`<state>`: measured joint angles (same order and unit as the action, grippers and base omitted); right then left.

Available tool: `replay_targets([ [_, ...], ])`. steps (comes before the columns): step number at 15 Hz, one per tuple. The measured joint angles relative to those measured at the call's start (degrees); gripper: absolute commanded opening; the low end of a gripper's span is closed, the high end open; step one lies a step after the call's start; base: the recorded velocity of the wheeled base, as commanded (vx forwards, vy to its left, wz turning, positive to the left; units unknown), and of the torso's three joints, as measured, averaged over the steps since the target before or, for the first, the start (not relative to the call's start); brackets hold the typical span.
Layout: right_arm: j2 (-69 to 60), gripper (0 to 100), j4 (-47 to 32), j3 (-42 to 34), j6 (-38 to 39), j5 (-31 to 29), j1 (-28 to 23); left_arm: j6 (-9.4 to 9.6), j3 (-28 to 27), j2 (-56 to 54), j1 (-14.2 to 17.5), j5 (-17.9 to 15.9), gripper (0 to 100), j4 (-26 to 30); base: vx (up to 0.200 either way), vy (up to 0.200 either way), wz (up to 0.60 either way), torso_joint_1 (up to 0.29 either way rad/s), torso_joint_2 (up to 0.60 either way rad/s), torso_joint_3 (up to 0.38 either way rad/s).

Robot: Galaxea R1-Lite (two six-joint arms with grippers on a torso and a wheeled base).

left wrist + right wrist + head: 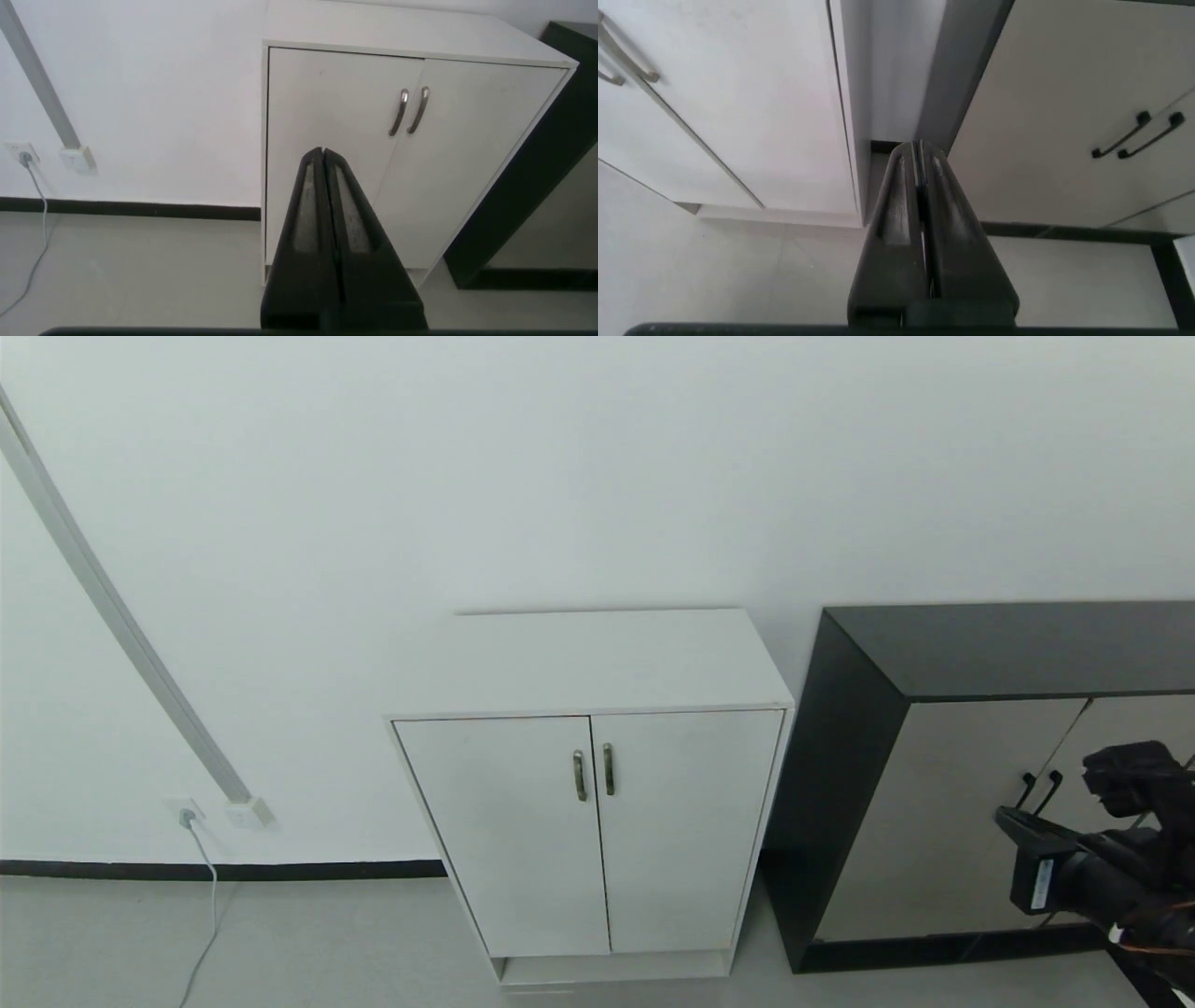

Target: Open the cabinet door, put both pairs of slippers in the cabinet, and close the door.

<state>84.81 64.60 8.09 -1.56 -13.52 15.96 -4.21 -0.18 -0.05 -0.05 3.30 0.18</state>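
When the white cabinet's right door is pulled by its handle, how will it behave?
The door looks a rigid flat panel, probably swinging without flexing. Its slim metallic handle may be slippery. The cabinet is broad-based, so tipping seems unlikely.

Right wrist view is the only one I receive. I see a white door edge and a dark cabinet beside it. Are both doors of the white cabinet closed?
Observer: Yes. In the head view both doors of the white cabinet are shut, their two metal handles side by side at the middle.
Operator: And the left end effector, where is it?
Observer: The left end effector is shut and points at the cabinet's left door, apart from it.
Operator: Is something at the wall on that side?
Observer: A wall socket near the floor, with a pale cable hanging from it down to the floor.
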Motion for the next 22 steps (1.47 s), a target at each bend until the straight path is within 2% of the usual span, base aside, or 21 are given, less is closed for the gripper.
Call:
replay_targets([
  [6, -10.4, 0, -0.9, -7.0, -1.2, 0.0, -1.2, 0.0, 0.0, 0.0, 0.0, 0.0, 0, 0.0, 0.0, 0.0, 0.0, 0.0, 0.0, 0.0],
  [8, -14.2, 0, -4.5, -7.8, -1.3, 0.0, -1.4, 0.0, 0.0, 0.0, 0.0, 0.0, 0, 0.0, 0.0, 0.0, 0.0, 0.0, 0.0, 0.0],
  [11, -21.2, 0, -13.3, -8.1, -1.3, 0.1, -1.5, 0.0, 0.0, 0.0, 0.0, 0.0, 0, 0.0, 0.0, 0.0, 0.0, 0.0, 0.0, 0.0],
  [17, -40.7, 0, -38.6, -7.6, -1.3, 2.1, -1.5, 0.0, 0.0, 0.0, 0.0, 0.0, 0, 0.0, 0.0, 0.0, 0.0, 0.0, 0.0, 0.0],
  [22, -55.8, 0, -53.6, -7.4, -1.2, 4.0, -1.3, 0.0, 0.0, 0.0, 0.0, 0.0, 0, 0.0, 0.0, 0.0, 0.0, 0.0, 0.0, 0.0],
])
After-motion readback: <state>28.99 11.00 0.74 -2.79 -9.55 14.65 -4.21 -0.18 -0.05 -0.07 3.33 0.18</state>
